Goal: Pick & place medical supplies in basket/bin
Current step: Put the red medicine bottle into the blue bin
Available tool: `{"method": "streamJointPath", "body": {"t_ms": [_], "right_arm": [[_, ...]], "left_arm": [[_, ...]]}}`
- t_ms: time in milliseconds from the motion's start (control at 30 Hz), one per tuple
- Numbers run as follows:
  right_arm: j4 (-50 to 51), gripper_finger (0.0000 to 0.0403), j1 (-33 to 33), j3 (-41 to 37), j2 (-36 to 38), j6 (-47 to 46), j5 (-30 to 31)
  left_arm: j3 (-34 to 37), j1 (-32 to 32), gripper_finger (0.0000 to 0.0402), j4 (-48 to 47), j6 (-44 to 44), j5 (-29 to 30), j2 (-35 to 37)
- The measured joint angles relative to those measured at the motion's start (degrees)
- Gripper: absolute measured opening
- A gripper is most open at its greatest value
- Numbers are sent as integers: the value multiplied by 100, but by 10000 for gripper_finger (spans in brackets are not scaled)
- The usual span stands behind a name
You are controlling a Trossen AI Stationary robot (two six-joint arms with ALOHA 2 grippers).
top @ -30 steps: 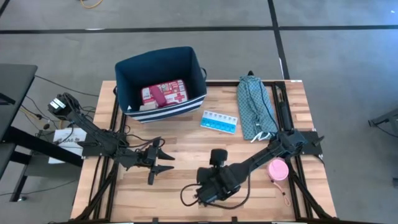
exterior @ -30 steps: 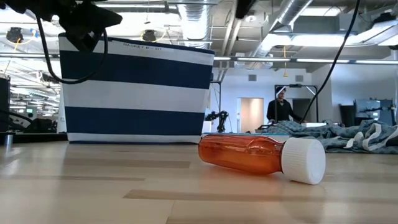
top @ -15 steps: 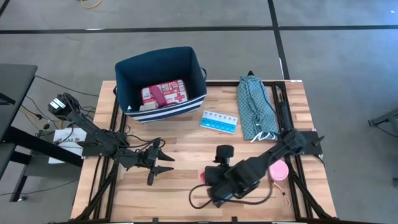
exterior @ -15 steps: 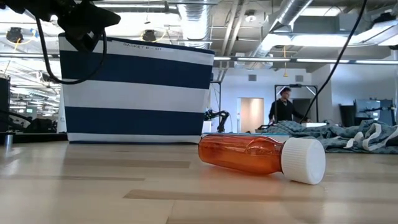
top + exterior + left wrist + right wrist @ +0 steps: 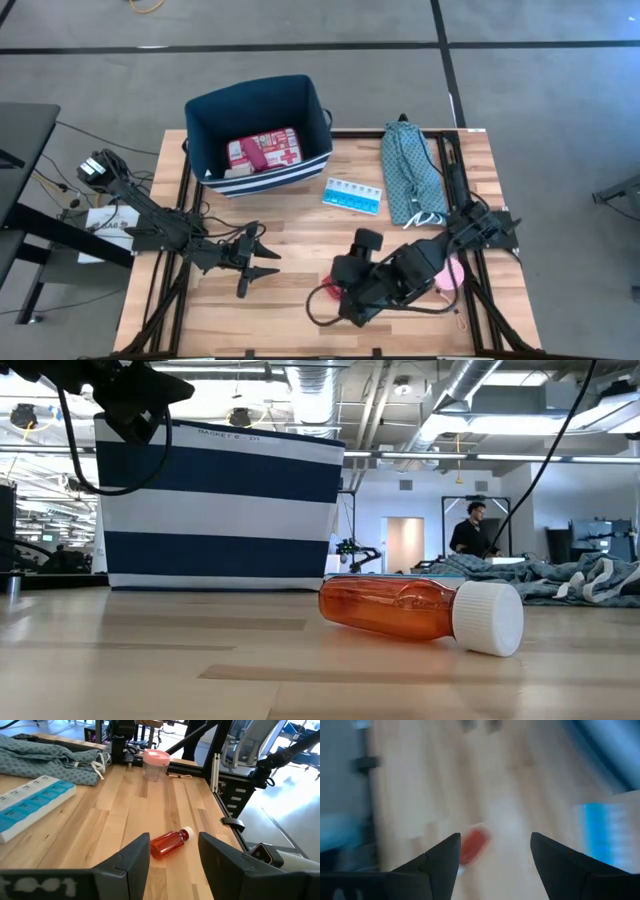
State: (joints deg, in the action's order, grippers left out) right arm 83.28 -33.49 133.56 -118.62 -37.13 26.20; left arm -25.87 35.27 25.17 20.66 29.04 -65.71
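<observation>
1 bottle (image 5: 420, 610) clear in low view (arm hides it overhead); right gripper (image 5: 495, 855) part open, empty.

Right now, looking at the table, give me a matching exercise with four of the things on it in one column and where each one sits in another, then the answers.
Things:
1. first-aid case
2. pill organizer
3. orange bottle
4. right gripper

Places:
A. lying on its side on the bare wood
B. open, hovering over the table's near side
C. inside the navy bin
D. flat on the table between the bin and the teal cloth bundle

Pairs: 1-C, 2-D, 3-A, 4-B
</observation>
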Motion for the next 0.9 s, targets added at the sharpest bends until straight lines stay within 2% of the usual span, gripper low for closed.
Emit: {"method": "streamJointPath", "body": {"t_ms": [167,267,367,700,900], "right_arm": [[-172,235,183,-14,-176,-12,-1507],[-203,235,279,-17,-230,-12,-2131],[-456,235,401,-17,-278,-12,-2334],[-1300,235,638,-17,-290,-154,-2472],[-1340,235,747,-17,-290,-272,-2676]], "left_arm": [[0,-2,157,7,2,2,-2],[0,-2,157,26,2,3,-2],[0,-2,157,23,2,13,-4],[0,-2,157,-11,5,11,-4],[0,-2,157,-179,7,-24,-3]]}}
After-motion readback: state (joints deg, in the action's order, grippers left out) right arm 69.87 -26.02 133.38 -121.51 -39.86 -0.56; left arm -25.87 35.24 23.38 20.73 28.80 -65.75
